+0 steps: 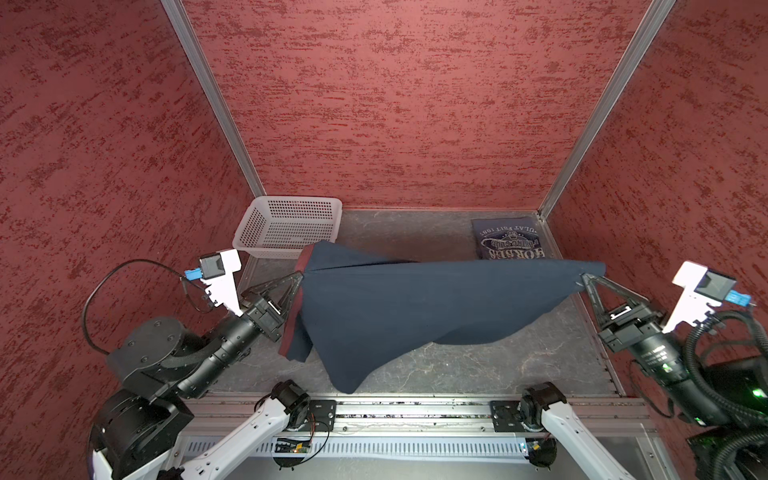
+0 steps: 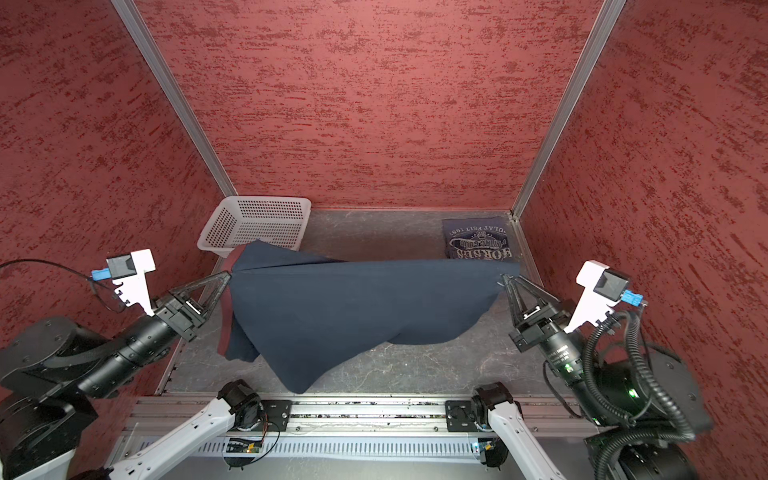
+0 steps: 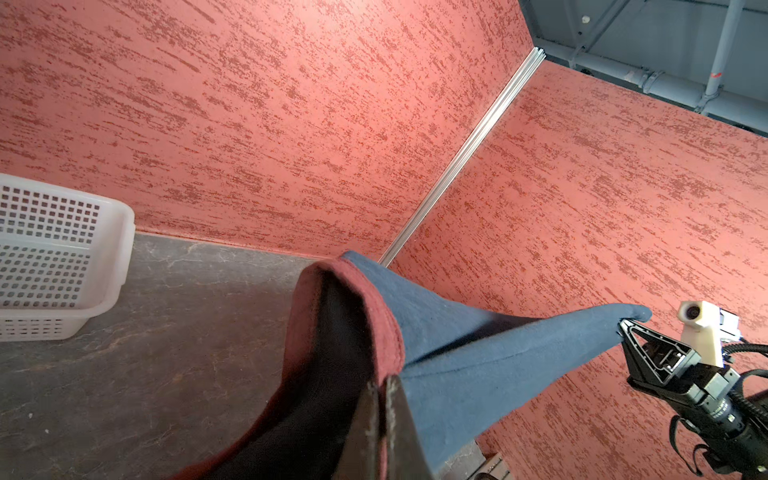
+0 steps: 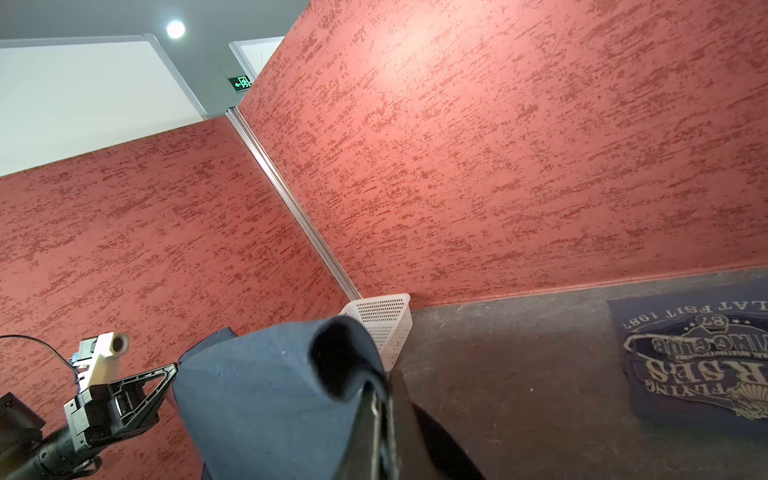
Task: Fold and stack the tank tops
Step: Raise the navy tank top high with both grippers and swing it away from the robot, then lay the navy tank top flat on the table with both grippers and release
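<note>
The left tool [image 1: 302,277] and right tool [image 1: 584,278] clamp the navy tank top [image 1: 395,316] slung between them; if either thin pinch slips, it may drop crumpled below.

Top views look down on the table [image 1: 457,365]; close wrist views share the basket [image 3: 122,249].

1. Left gripper [image 1: 300,275] and right gripper [image 1: 584,277]: black fingers shaped as open triangular frames.
2. Left arm [image 1: 232,336] and right arm [image 1: 660,353]: black cylindrical links. The right one bears small white lettering.
3. Camera mounts [image 1: 224,282]: white and angular, each carrying a dark camera with a blue plug [image 1: 193,274].
4. A thin black cable [image 1: 85,309] is on the left, and a ribbed black hose [image 2: 587,365] on the right.
5. Left joint housing [image 1: 158,332]: black, round, dotted with screws.
6. A green light [image 1: 758,392] glows on the right base.
</note>
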{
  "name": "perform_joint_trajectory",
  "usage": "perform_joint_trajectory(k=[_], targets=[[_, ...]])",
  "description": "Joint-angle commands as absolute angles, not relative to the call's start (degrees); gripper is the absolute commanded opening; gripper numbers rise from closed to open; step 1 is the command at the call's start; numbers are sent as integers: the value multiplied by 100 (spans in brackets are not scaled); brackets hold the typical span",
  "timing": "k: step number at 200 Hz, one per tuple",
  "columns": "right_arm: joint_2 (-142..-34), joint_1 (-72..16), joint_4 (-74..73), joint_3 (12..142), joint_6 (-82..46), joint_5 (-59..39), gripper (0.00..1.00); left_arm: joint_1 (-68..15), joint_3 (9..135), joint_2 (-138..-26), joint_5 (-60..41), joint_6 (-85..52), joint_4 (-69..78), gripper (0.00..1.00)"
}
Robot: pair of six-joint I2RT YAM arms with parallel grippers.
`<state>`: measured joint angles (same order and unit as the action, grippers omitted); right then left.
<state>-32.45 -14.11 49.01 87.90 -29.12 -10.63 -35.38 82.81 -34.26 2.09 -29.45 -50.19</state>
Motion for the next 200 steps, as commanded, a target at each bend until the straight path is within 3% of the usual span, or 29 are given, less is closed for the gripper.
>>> perform_joint_trajectory(k=[1,32,81,98,107,121,132,153,200], targets=[[-3769,-1422,4934,8549,-2799,-9,0,-3507,8247,-4100,790,-2678,-5161,0],[-4436,-1418,4455,7635,-2766,614,0,-3357,7729,-5359,1106,-2787,-4881,0],[-6097,-1146,2807,6209,-2863,412,0,-2210,7203,-8017,-43,-2976,-3723,0],[-6960,-913,2295,6105,-2935,295,0,-2068,7648,-9110,-407,-2845,-3562,19],[-7451,-781,2199,6226,-2976,273,19,-2031,8054,-9618,-506,-2790,-3762,39],[-8051,-626,2418,6608,-3044,422,53,-1971,8673,-10232,-427,-2687,-4219,62],[-8290,-591,2713,6907,-3044,552,66,-1921,8896,-10353,-249,-2634,-4502,75],[-8216,-609,2808,6829,-3011,204,74,-1908,8470,-9800,192,-2614,-4542,87],[-6883,-1312,2987,5460,-3271,-419,73,-1771,6050,-7938,870,-3276,-4567,80]])
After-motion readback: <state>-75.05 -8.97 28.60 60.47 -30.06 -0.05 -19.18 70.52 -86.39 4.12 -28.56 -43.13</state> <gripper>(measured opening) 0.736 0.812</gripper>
